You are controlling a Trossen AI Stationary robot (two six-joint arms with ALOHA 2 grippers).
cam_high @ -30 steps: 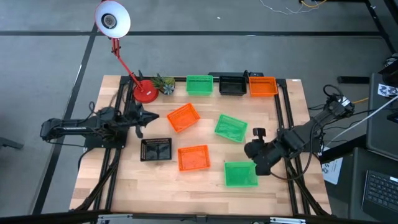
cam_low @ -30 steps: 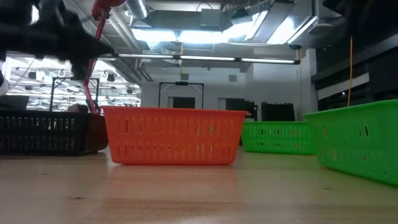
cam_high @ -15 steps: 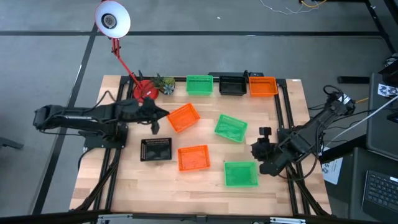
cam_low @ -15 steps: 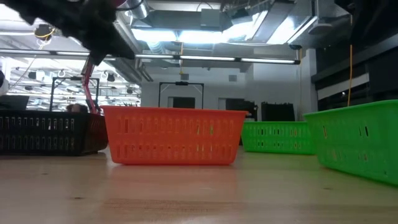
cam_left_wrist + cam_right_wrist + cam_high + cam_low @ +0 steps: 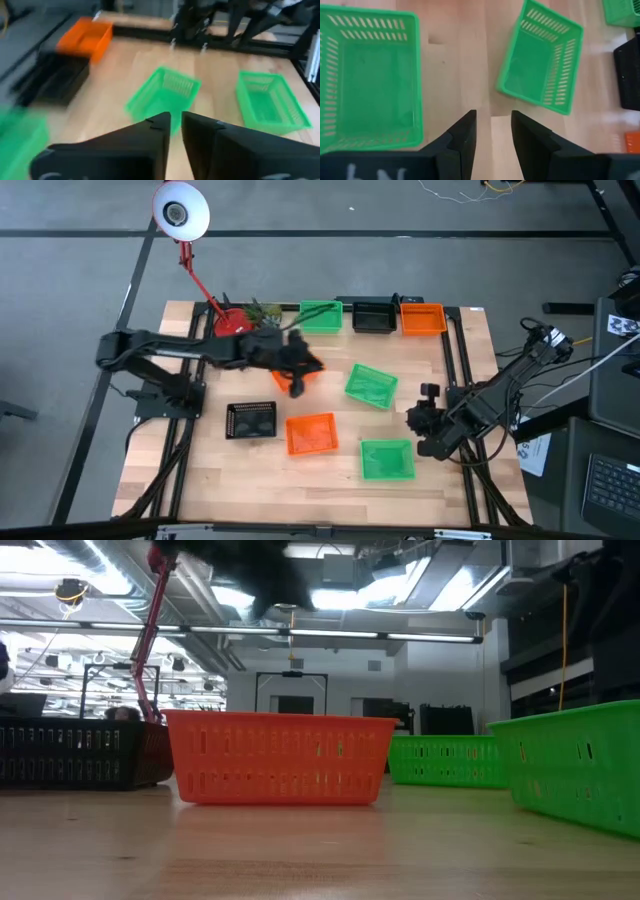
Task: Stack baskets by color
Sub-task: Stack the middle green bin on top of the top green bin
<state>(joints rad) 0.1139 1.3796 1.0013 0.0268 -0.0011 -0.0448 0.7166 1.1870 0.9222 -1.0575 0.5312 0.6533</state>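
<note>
1. Your left gripper [image 5: 300,368] hangs over a bright orange perforated plastic basket [image 5: 283,381] near the table's centre; its dark fingers [image 5: 155,145] stand slightly parted, holding nothing.
2. At its three o'clock sits a tilted bright green mesh basket [image 5: 371,385]; at six o'clock, a second orange basket [image 5: 311,433]; at seven o'clock, a black mesh basket [image 5: 251,420].
3. Your right gripper [image 5: 425,418] waits at the wooden table's [image 5: 450,370] right edge, fingers [image 5: 462,137] spread and empty, with another green basket [image 5: 386,459] just at its seven o'clock.
4. Green [image 5: 321,316], black [image 5: 373,317] and orange [image 5: 422,318] baskets line the twelve o'clock edge.
</note>
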